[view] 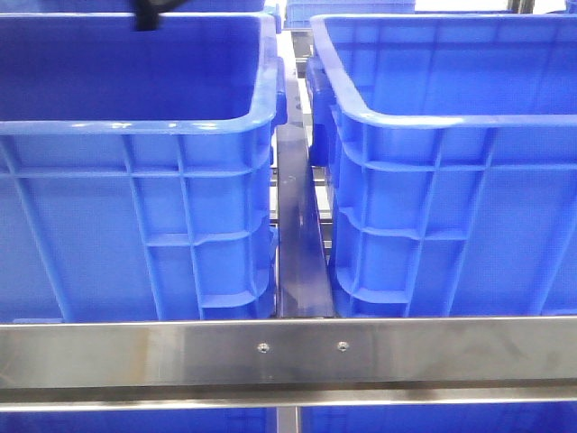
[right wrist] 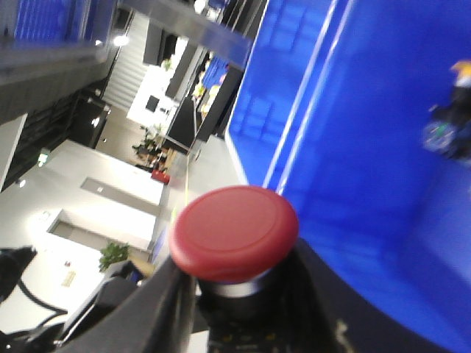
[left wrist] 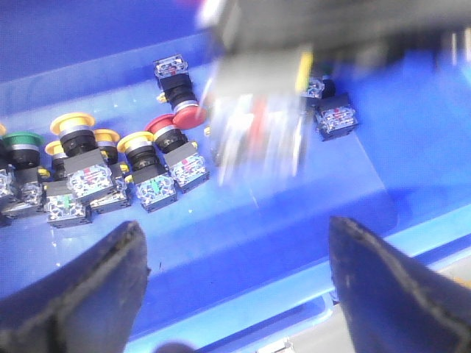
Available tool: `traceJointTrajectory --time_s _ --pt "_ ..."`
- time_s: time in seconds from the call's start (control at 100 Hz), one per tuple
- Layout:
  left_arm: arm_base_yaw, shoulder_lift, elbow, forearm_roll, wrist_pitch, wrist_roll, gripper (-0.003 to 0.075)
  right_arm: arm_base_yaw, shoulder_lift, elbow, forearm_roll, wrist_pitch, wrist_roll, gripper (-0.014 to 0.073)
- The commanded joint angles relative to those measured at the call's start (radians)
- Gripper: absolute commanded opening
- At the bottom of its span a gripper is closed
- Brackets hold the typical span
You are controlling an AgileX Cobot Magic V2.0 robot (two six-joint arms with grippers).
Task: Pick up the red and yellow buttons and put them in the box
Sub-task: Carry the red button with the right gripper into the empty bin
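Two blue bins [view: 135,135] are standing side by side; the right gripper [right wrist: 243,309] is pinching a red mushroom button [right wrist: 234,232], the left gripper [left wrist: 235,287] spreading wide over scattered pushbuttons [left wrist: 110,173].

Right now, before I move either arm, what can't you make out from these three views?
- Front view: both blue bins' contents, hidden behind their near walls; only a blurred tip of one hand shows.
- Left wrist view: a blurred object smears over the buttons behind it; the left hand is open and empty.
- Right wrist view: the red button's body is hidden between the right hand's fingers; a blurred button is cut off at the edge.
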Motion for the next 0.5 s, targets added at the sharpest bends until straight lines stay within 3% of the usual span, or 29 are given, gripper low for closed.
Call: traceJointTrajectory --time_s 0.0,0.49 --pt "-0.007 -0.005 -0.028 -0.016 -0.07 0.001 0.0475 -0.043 -0.077 -0.035 0.042 0.074 -0.014 0.0202" --pt "-0.007 -0.005 -0.028 -0.016 -0.07 0.001 0.0475 -0.312 -0.274 0.152 -0.063 0.087 -0.016 0.0202"
